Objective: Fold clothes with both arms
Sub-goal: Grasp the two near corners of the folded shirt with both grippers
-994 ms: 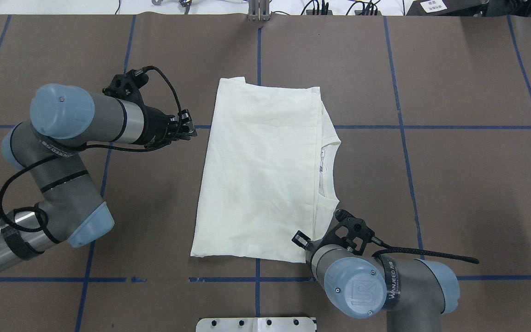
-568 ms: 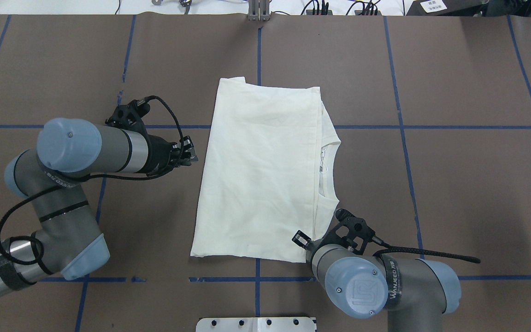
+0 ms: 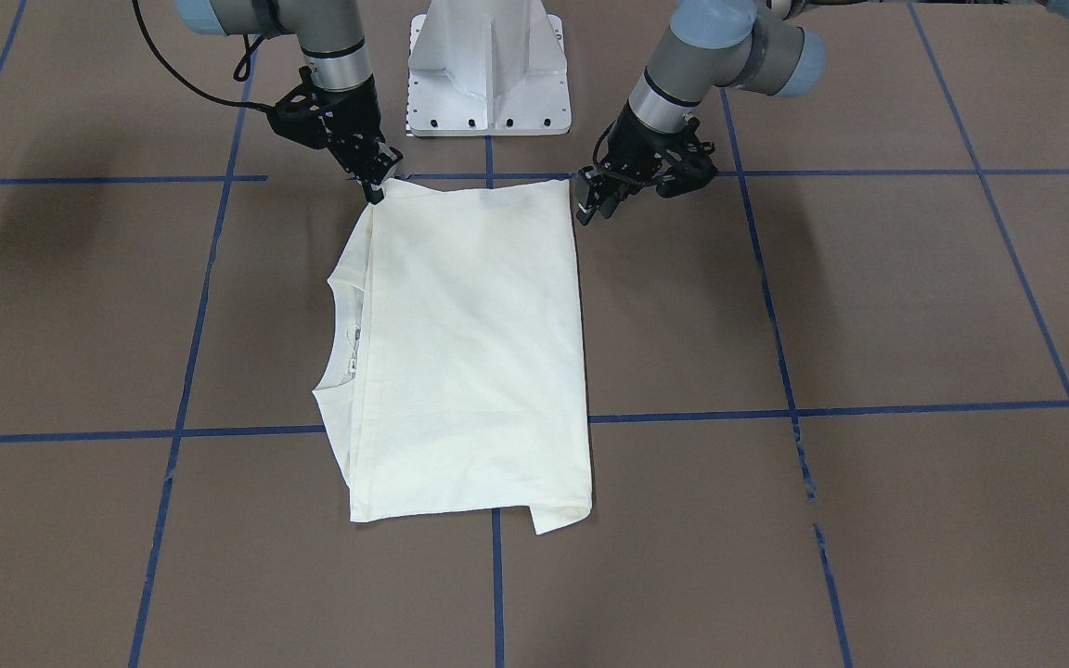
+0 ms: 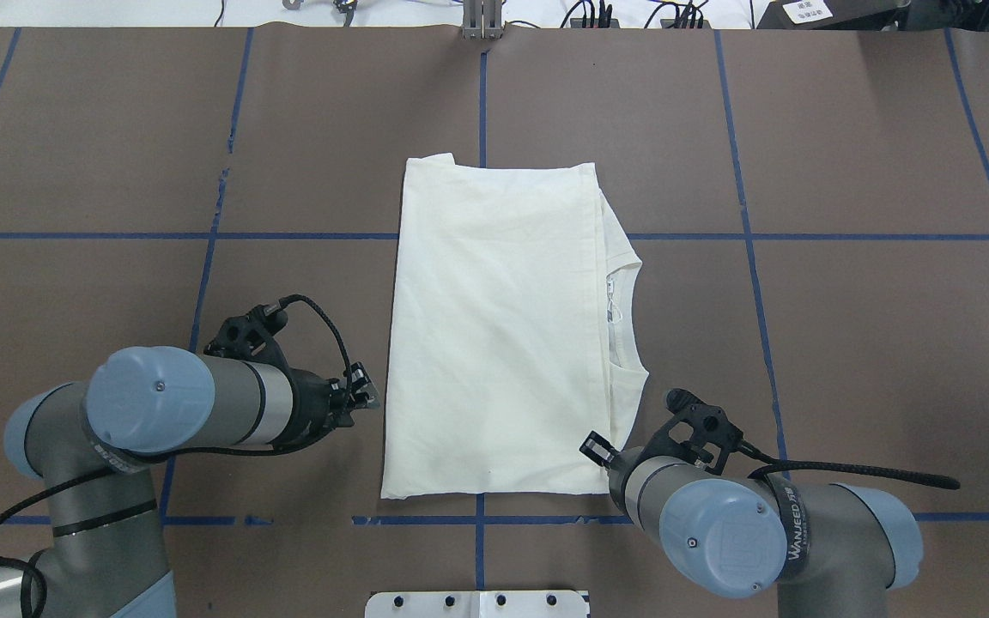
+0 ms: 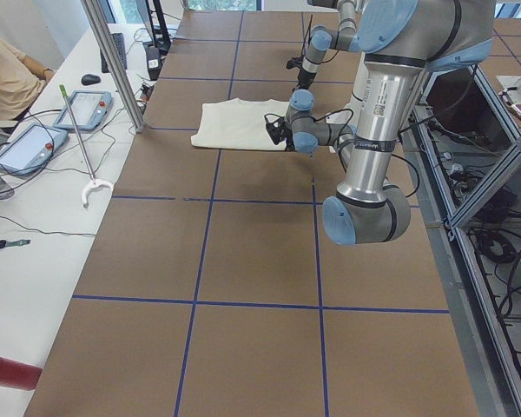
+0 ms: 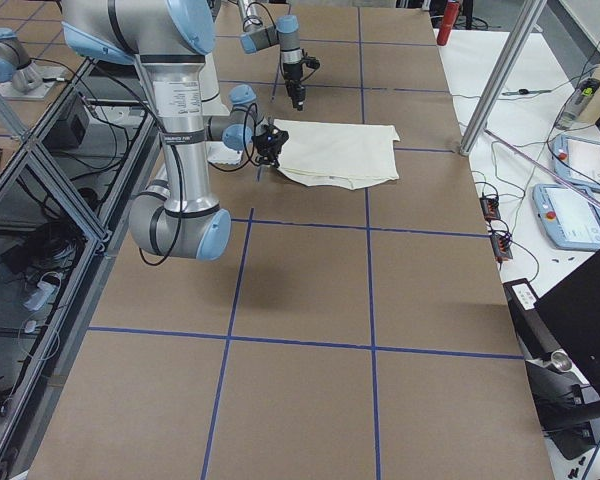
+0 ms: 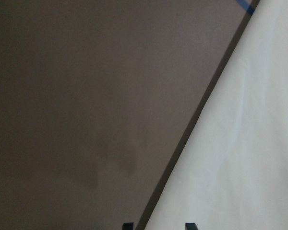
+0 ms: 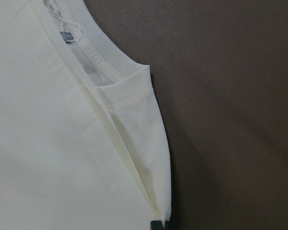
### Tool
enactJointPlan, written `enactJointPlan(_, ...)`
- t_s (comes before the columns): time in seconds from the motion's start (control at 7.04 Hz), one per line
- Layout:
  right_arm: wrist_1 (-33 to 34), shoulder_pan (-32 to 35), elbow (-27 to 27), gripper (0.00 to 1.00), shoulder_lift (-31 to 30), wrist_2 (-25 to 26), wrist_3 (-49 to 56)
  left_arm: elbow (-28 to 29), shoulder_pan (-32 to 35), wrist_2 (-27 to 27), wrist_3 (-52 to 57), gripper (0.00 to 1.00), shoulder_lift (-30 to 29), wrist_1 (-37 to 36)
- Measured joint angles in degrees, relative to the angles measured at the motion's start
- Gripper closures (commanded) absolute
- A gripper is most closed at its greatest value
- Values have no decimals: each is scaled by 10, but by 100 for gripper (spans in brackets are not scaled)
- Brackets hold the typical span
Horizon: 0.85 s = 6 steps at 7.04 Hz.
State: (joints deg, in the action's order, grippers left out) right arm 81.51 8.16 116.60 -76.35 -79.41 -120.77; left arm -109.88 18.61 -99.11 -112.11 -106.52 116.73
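Cream-white shirt (image 4: pixel 494 326), part-folded, lies central on the worktop (image 4: pixel 846 343). Right claw (image 3: pixel 374 190) pinches its near collar-side corner; left claw (image 3: pixel 593 206) hangs parted, empty, beside the other near corner. Likely next: grip there, then lift both together.

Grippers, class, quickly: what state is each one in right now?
Left gripper: open, holding nothing.
Right gripper: shut on the shirt, at its corner.
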Motion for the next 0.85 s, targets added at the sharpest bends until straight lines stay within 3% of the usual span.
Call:
enactJointPlan(0.71,0,-1,0,100,-2,1,1,13,-73,27,-34,51,-24,-26)
enactJointPlan(0.85,0,-1,0,100,-2,1,1,20,-74,32,-31,69,-28,-25)
